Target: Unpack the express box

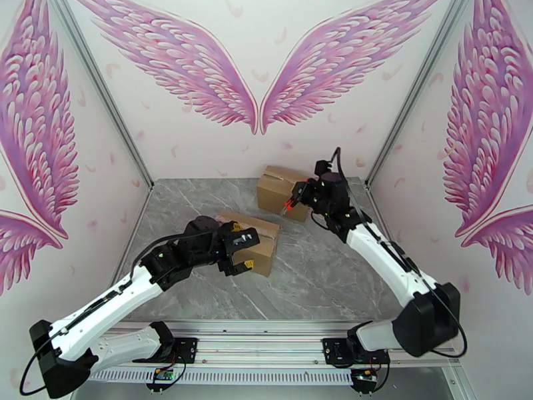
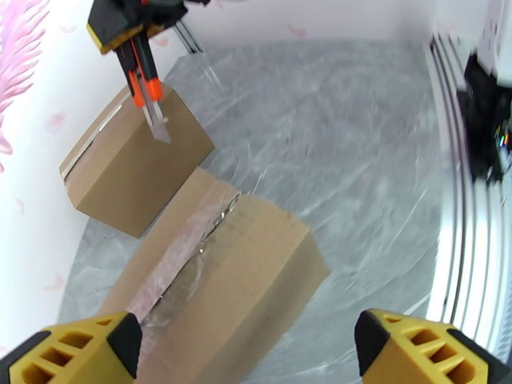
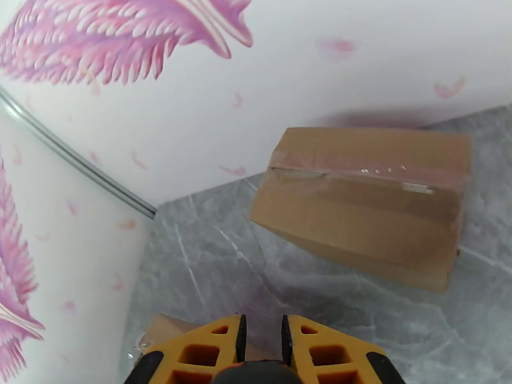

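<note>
knife (image 2: 146, 91) by far box (image 2: 128, 171) edge, open table (image 2: 358, 155)

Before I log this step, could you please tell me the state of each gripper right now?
Left gripper: open, empty, over the near box.
Right gripper: closed on an orange utility knife.

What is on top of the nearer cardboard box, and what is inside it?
Wrinkled clear tape runs along the top seam of the nearer box. The box is closed, so its contents cannot be seen.
</note>
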